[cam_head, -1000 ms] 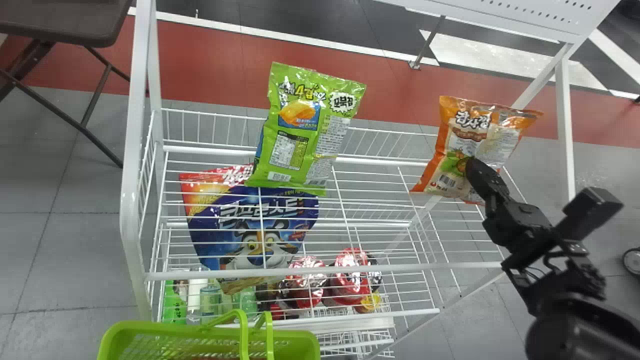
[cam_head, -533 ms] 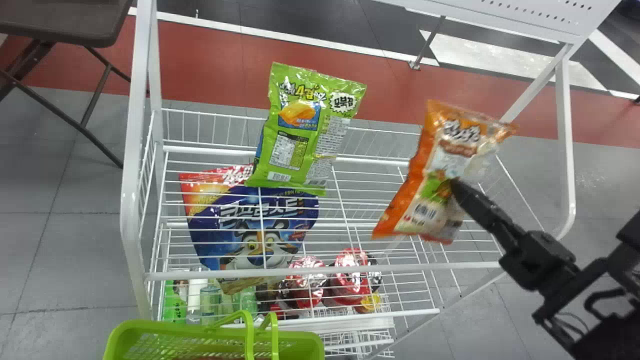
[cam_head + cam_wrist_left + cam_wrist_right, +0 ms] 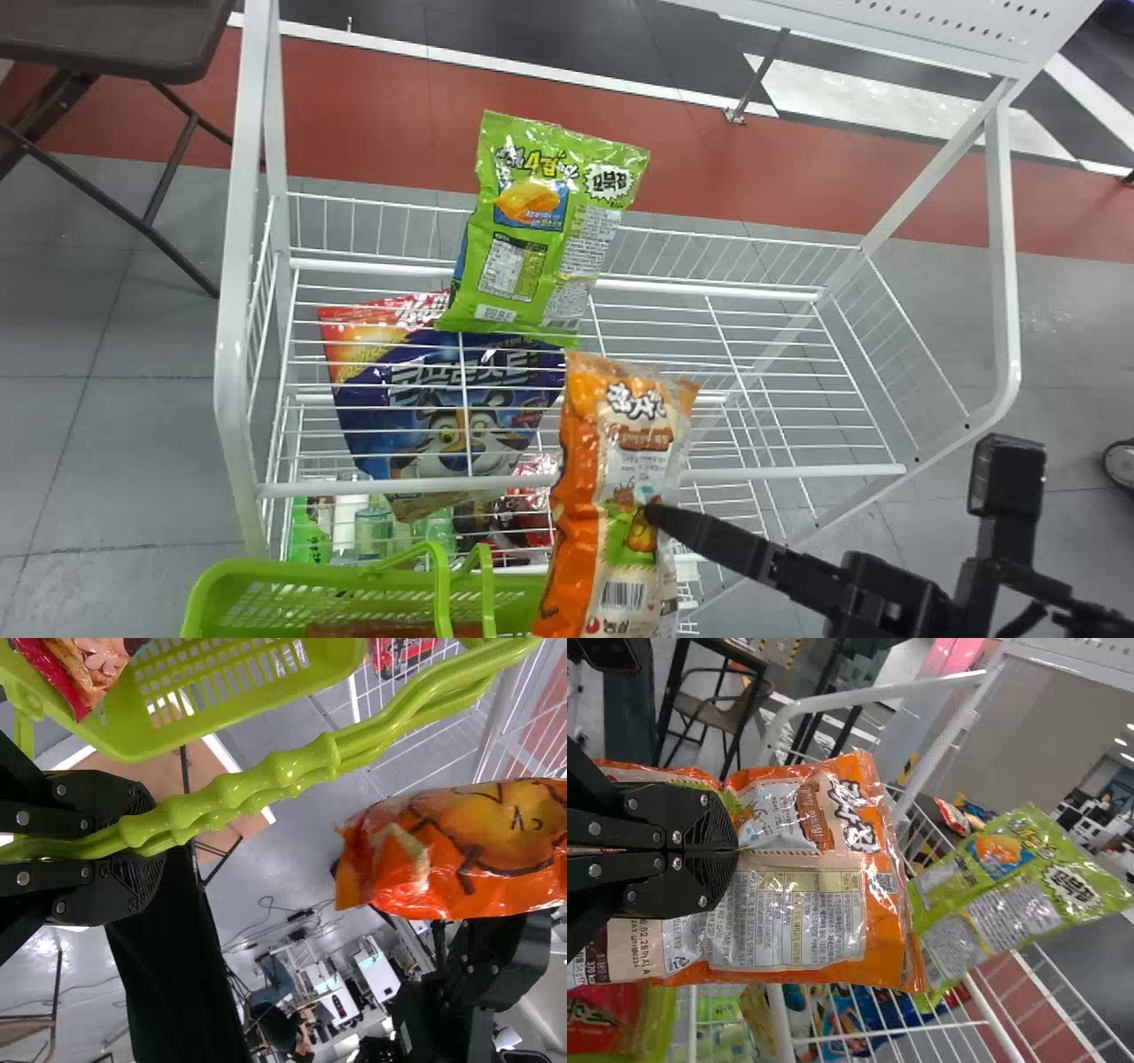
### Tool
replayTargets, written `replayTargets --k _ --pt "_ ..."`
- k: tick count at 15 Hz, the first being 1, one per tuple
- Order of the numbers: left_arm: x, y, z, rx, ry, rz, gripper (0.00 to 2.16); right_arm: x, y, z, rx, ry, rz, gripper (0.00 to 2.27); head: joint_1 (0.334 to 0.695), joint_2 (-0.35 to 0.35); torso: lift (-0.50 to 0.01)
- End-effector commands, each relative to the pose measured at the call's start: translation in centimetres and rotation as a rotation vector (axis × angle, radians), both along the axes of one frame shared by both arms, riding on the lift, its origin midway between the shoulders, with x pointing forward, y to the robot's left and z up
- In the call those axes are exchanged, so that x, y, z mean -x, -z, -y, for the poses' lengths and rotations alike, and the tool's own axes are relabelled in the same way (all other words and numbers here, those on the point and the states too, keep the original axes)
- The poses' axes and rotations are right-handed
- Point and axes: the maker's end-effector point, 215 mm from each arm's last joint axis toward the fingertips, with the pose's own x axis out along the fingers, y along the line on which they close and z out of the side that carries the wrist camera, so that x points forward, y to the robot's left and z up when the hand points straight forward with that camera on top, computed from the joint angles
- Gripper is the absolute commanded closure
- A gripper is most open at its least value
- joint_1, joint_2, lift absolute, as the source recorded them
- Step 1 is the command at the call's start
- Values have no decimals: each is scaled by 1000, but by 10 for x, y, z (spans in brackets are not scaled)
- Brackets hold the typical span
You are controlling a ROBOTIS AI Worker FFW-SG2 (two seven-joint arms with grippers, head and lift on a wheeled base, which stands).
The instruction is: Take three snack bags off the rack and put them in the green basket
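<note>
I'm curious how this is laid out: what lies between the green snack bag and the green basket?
In the head view, a blue tiger-faced bag, then a white rack bar, then some bottles.

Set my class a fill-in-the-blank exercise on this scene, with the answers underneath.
The right tool grips a snack bag coloured mainly ____.
The left tool holds the green basket by its ____.
The blue tiger bag lies ____ on the rack than the green snack bag.
Missing words: orange; handles; lower.

Room right of the green bag, handles crossing the basket
</note>
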Motion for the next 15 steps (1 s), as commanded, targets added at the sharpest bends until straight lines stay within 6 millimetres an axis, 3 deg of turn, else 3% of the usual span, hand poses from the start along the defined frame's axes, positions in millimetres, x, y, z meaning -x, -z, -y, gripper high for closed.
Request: replayTargets --k 1,6,10,12,15 --pt "-2 -4 0 9 -2 7 1544 15 22 -12 -45 -18 -76 2240 695 -350 -26" --pt "-8 -13 -1 19 -8 27 1544 59 94 -58 -119 -103 -303 2240 695 -350 -26" --pt "-7 -16 -1 29 -6 28 1544 93 157 -65 -26 -142 -479 2240 695 -350 -26" --pt "-8 -18 -2 31 -7 31 1544 82 187 -53 75 -118 -445 2240 695 -350 -26" --pt "-8 -18 -2 31 -7 31 1544 48 207 -29 244 -56 -310 2240 695 -350 -26"
